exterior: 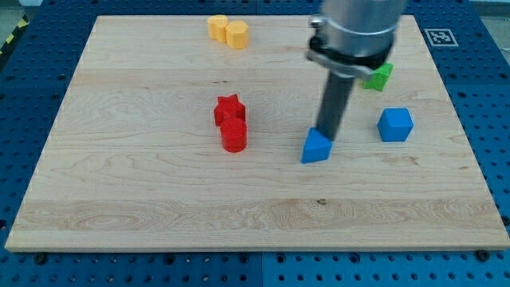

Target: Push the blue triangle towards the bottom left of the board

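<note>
The blue triangle (316,147) lies on the wooden board (159,199), right of the board's middle. My tip (327,135) is at the triangle's upper right edge, touching it or nearly so. The dark rod rises from there to the grey arm body at the view's top.
A red star block (229,108) and a red cylinder (234,135) stand together left of the triangle. A blue cube (395,124) is to its right. A green block (379,77) sits partly behind the arm. Two yellow blocks (228,31) lie at the top.
</note>
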Action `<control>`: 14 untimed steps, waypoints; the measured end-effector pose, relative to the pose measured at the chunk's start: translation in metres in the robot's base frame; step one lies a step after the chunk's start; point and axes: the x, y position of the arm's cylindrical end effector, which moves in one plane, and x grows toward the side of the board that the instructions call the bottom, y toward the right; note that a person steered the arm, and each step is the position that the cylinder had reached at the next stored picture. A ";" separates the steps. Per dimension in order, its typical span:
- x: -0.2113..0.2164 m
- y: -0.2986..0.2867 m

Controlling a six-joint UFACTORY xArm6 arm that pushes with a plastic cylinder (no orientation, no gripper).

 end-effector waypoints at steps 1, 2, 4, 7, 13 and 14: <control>0.036 -0.065; 0.062 -0.102; 0.035 -0.045; 0.036 0.055; 0.064 -0.135; 0.066 -0.173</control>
